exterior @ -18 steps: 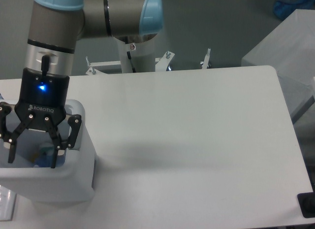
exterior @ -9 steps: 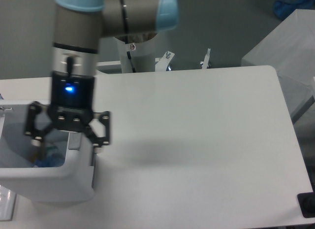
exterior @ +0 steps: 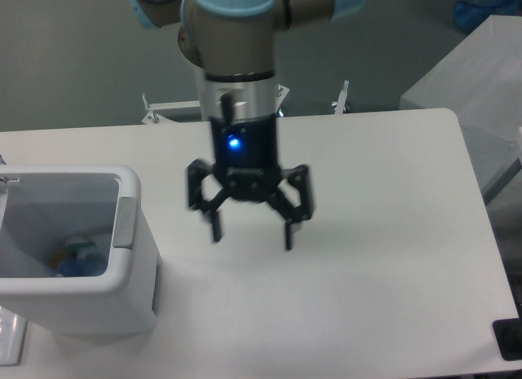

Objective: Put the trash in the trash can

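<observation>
The gripper is seen above the white table, to the right of the bin and well apart from it. Its two black fingers are spread wide and pointed down, and nothing is held between them. The fingers are blurred by motion, so their tips cannot be made out sharply. A blue light is lit on the gripper's black body, below the silver wrist of the arm, which reaches in from the top of the view. A faint shadow is cast on the table under the gripper.

The bin is placed at the left edge of the table, near the front. It is white, boxy and upright, with a thick rim, and a grey tab is fixed on its right side, the side turned to the gripper. Inside it, low down, the trash is found: a clear, crumpled mass with blue and a little red on it, which is taken to be the bottle. The wrapper cannot be told apart from the rest at this size. Only part of the bin's inside is shown, since its left part is cut off by the frame.

Behind the table the arm's base with metal brackets is visible, and a grey box is seen at the upper right.
</observation>
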Controlling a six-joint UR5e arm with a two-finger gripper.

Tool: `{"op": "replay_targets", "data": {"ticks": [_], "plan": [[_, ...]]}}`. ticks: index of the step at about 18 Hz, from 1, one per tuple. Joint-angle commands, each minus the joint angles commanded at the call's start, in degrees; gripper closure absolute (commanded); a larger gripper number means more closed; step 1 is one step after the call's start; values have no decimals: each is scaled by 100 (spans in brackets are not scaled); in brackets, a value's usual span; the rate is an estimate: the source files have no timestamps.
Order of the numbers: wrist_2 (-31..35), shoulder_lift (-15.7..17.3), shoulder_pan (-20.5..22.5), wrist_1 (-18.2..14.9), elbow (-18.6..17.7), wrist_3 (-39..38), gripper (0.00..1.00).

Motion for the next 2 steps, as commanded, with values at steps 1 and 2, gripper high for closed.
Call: {"op": "replay_targets", "data": {"ticks": [1, 2], "plan": [[0, 44, 88, -194, 9, 256, 0], [-9, 97, 167, -309, 18, 407, 0]]}}
